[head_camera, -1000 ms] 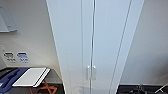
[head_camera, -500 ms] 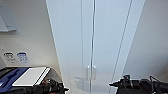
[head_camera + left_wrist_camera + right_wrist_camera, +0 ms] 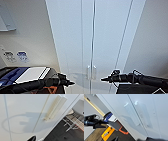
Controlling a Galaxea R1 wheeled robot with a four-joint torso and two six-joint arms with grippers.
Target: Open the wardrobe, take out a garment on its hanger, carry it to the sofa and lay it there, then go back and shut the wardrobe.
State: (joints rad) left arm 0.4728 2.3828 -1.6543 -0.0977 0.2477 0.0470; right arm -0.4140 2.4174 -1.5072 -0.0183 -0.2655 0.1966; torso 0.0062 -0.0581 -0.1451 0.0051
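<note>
Grippers sit low in my head view, both raised since a second ago, when neither arm showed: the left gripper [image 3: 71,82] and the right gripper [image 3: 103,79] point inward at each other, apart from the doors. Both pairs of jaws are parted. Between and just beyond them stand the handles [image 3: 91,72] of the wardrobe [image 3: 95,37], doors shut. Off left, wall labels [image 3: 15,56] carry print too blurred for me to read.

Smooth, faintly glossy white wardrobe [image 3: 95,37] doors, dark wood-look floor [image 3: 65,131]
</note>
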